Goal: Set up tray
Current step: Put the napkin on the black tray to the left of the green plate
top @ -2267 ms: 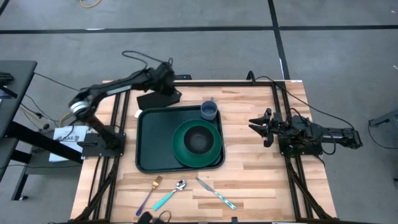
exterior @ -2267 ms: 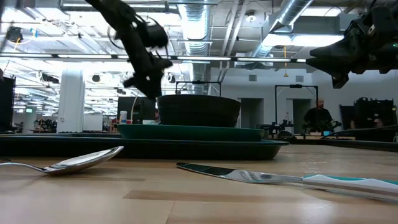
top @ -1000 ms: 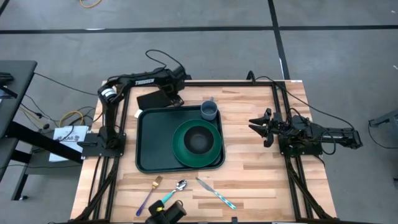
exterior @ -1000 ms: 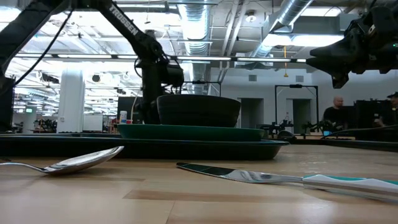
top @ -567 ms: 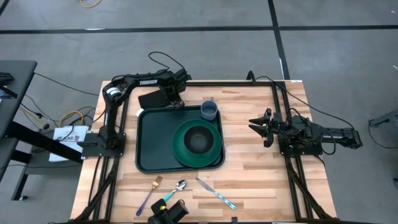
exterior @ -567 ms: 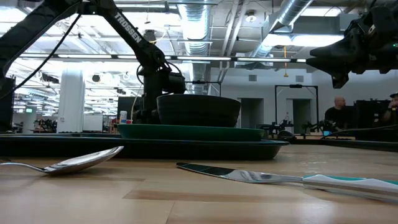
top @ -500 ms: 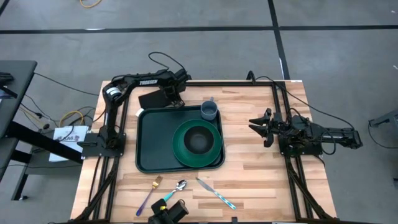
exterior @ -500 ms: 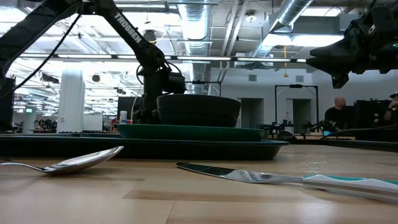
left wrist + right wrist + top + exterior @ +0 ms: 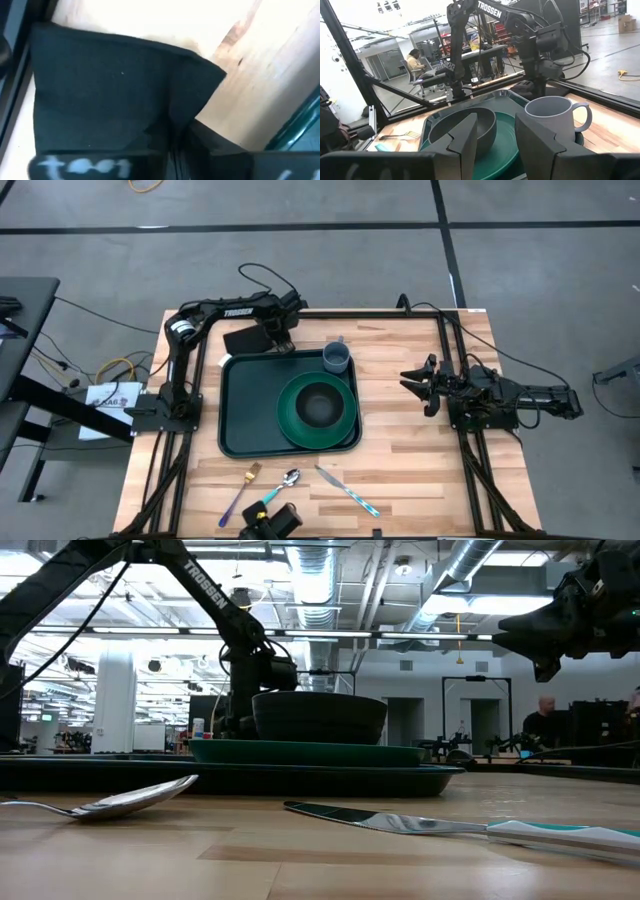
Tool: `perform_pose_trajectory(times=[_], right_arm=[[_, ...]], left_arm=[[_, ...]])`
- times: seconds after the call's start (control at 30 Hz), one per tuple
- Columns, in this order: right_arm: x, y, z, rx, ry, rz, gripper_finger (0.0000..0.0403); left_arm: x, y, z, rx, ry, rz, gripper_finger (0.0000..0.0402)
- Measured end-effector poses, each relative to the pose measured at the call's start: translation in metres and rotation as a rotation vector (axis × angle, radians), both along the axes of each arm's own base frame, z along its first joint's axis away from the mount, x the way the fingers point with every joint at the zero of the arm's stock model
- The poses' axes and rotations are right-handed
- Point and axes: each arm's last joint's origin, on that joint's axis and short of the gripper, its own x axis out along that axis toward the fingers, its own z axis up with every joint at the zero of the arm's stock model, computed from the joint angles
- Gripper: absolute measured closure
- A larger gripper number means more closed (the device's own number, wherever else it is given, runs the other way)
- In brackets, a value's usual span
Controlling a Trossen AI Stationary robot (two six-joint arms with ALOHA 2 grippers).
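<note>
Tray (image 9: 250, 405) is lying mid-surface, left end effector (image 9: 279, 343) just beyond its far rim pinching the flat black rectangle (image 9: 245, 339) closed; shallow edge grip is risking slippage; right end effector (image 9: 418, 385), open, is idling well right.

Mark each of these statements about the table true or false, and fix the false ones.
1. The round green plate lies on the large dark green plastic tray. True.
2. The grey mug stands at the table's near edge among the cutlery. False: it stands at the tray's far right corner, beside the plate.
3. The left gripper is at the flat black rectangle, just beyond the tray's far rim. True.
4. The right gripper is shut on the mug. False: it is open and apart from everything, off to the tray's right.
5. The spoon lies inside the dark bowl. False: it lies on the bare wood between the fork and the knife.
</note>
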Motion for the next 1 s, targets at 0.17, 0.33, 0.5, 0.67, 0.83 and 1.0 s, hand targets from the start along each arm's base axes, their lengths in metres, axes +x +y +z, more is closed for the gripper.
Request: perform_pose_trajectory(times=[0.17,0.33,0.5,0.67,0.83,1.0], right_arm=[[0.0,0.0,0.0,0.0,0.0,0.0,0.028],[0.0,0.0,0.0,0.0,0.0,0.0,0.028],[0.0,0.0,0.0,0.0,0.0,0.0,0.028],[0.0,0.0,0.0,0.0,0.0,0.0,0.028],[0.0,0.0,0.0,0.0,0.0,0.0,0.028],[0.0,0.0,0.0,0.0,0.0,0.0,0.028]], left_arm=[[-0.003,-0.005,0.0,-0.033,0.051,-0.031,0.0395],[-0.006,-0.008,0.0,-0.046,0.098,-0.042,0.0397],[-0.008,-0.009,0.006,-0.039,0.111,-0.034,0.0399],[-0.009,-0.008,0.031,0.015,0.05,-0.003,0.04],[-0.015,-0.019,0.055,-0.004,0.01,-0.009,0.0401],[-0.019,-0.039,0.088,-0.001,-0.059,-0.048,0.0401]])
